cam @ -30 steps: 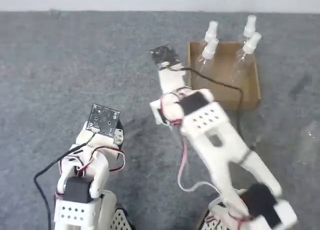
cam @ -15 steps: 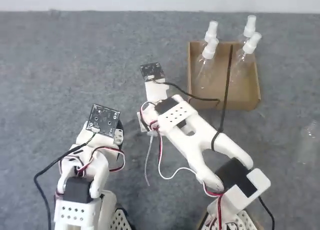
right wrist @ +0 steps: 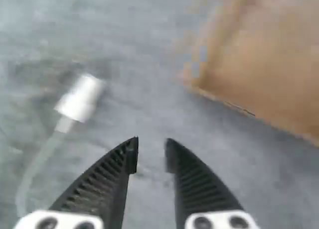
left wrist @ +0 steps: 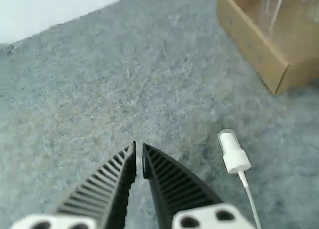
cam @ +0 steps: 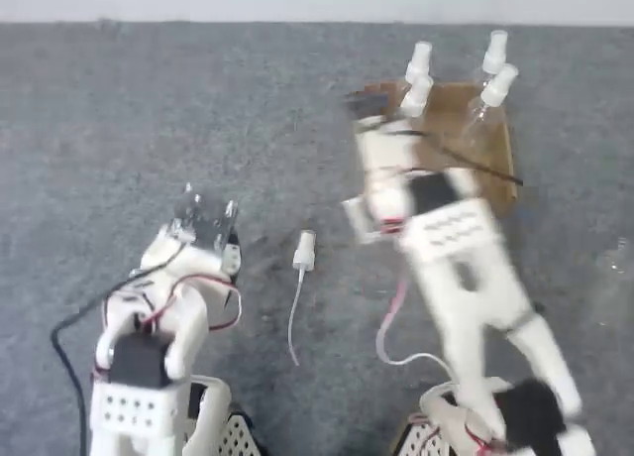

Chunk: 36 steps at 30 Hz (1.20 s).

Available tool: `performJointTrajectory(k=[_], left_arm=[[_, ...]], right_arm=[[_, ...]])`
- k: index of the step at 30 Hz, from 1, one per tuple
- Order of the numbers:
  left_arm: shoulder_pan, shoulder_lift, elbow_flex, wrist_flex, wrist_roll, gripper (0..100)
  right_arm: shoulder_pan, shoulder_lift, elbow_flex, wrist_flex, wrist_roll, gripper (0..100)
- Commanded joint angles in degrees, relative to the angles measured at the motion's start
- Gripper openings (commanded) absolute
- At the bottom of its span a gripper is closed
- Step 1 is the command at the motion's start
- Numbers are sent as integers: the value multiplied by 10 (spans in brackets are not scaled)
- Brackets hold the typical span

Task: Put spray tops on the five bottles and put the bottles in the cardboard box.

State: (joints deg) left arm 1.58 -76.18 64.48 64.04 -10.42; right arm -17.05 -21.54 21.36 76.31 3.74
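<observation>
A white spray top with a long thin tube lies on the grey carpet between the two arms. It also shows as the spray top and the spray top. My left gripper is shut and empty, a short way from the top. My right gripper hangs slightly open with nothing in it, between the top and the cardboard box. The cardboard box at the back right holds several clear bottles with spray tops on. A clear bottle without a top is at the right edge.
The left arm stands at the front left. The right arm stretches from the front right toward the box's left side. Open carpet lies to the left and at the back.
The right arm swung left over the carpet, then back toward the box. The spray top now lies uncovered on the carpet. The left arm rose slightly.
</observation>
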Motion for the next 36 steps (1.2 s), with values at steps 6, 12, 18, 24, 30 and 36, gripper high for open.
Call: performJointTrajectory(k=[6,12,18,24,30,36], left_arm=[[53,393,-234,5,51,52],[101,546,-270,-67,91,133],[109,652,-323,-80,117,135],[148,739,-372,-80,147,134],[136,823,-387,-105,163,133],[136,863,-389,-116,163,133]], right_arm=[[383,-86,-14,65,214,191],[522,26,-4,-18,297,192],[586,170,-49,-62,312,192],[629,235,-97,-64,325,192],[633,263,-98,-72,382,192],[638,306,-98,-125,383,192]])
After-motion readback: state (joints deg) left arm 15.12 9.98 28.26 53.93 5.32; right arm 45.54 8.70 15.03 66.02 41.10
